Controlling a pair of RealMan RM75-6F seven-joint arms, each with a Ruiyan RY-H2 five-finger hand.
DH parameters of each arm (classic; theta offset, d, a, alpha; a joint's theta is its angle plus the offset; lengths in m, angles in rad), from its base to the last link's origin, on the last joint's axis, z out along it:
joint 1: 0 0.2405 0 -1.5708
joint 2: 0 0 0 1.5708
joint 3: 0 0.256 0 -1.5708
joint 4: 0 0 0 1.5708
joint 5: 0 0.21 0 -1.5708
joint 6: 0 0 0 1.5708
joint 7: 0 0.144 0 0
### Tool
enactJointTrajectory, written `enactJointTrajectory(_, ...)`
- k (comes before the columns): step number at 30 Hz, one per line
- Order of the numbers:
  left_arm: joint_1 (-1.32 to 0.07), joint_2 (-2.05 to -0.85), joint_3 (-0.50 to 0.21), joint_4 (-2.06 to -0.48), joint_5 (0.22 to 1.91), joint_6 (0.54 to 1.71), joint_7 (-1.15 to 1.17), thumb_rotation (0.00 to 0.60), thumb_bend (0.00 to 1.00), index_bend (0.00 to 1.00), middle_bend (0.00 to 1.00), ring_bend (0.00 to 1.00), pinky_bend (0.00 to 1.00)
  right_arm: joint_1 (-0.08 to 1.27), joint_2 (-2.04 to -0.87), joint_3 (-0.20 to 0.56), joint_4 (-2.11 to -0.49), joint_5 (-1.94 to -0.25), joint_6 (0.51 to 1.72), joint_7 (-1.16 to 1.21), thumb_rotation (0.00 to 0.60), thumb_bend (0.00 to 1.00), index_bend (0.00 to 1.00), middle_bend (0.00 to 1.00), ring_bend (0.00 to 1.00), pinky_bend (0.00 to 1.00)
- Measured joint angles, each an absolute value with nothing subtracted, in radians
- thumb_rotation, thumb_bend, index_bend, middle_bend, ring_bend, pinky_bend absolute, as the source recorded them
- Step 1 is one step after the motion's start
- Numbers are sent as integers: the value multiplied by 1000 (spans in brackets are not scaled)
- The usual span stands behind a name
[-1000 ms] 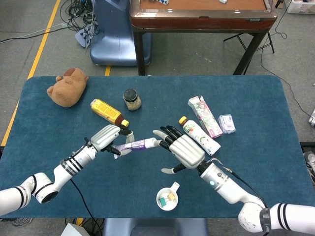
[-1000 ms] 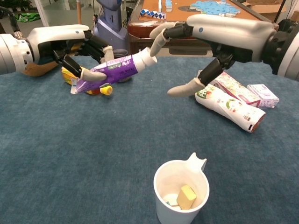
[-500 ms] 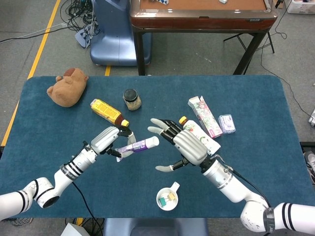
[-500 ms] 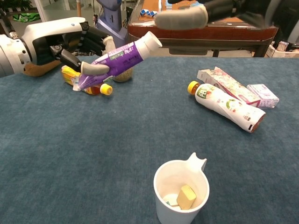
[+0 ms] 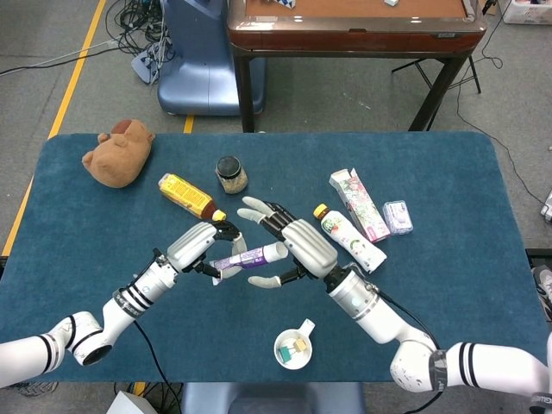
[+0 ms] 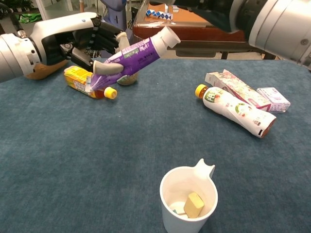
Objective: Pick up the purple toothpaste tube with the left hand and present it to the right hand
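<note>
The left hand (image 5: 200,244) grips the purple tube (image 5: 250,257) by its crimped tail, fingers wrapped round it, and holds it off the table (image 5: 448,172) with the white cap pointing toward the right hand (image 5: 293,244). In the chest view the tube (image 6: 134,55) tilts cap-up, well above the cloth, clamped in the left hand (image 6: 82,41). The right hand sits over the cap end with fingers and thumb spread apart above the tube; whether any of them touch the tube cannot be told. Both hands meet above the middle of the table, a little toward the near edge.

Just behind the left hand lies a yellow bottle (image 5: 190,197), and past it a small jar (image 5: 230,174). A plush toy (image 5: 118,153) sits at the far left corner. Right of the right hand lies a white bottle (image 5: 350,238) with a yellow cap, then a flat carton (image 5: 359,203) and a small packet (image 5: 398,216) further toward the right edge. A white cup (image 5: 294,347) with small pieces inside stands near the near edge.
</note>
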State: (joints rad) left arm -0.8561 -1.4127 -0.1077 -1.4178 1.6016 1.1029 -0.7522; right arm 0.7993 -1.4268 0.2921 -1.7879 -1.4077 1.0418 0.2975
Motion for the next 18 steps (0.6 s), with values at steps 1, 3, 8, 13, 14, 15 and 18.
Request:
enactJointTrajectory(1,-857,-1415,-109,-1418,1602,1104,-752,600,468,577,683,408,241,805,-1440,294,-1779,-1404,1038,304,312,0,0,0,0,0)
enactJointTrajectory(3,-860,-1417,-111,-1417,1604,1106,-751,600,467,577,683,408,241,814,-1460,296,-1766,-1400,1033,310,312,0,0,0,0,0)
enactJointTrajectory(8,-865,-1421,-116,-1416,1605,1109,-747,600,467,577,684,408,241,828,-1504,299,-1732,-1390,1030,336,312,0,0,0,0,0)
enactJointTrajectory(13,-869,-1424,-118,-1416,1605,1107,-753,600,467,577,684,408,241,832,-1531,299,-1713,-1394,1037,360,311,0,0,0,0,0)
enactJointTrajectory(14,-870,-1425,-119,-1416,1604,1107,-757,600,467,577,684,408,241,833,-1535,299,-1711,-1396,1040,366,312,0,0,0,0,0)
enactJointTrajectory(15,-871,-1426,-120,-1416,1603,1106,-760,600,467,577,684,408,241,833,-1539,299,-1708,-1398,1042,373,311,0,0,0,0,0)
enactJointTrajectory(18,-875,-1429,-124,-1414,1601,1105,-768,600,467,577,684,408,241,833,-1556,300,-1698,-1410,1058,397,311,0,0,0,0,0)
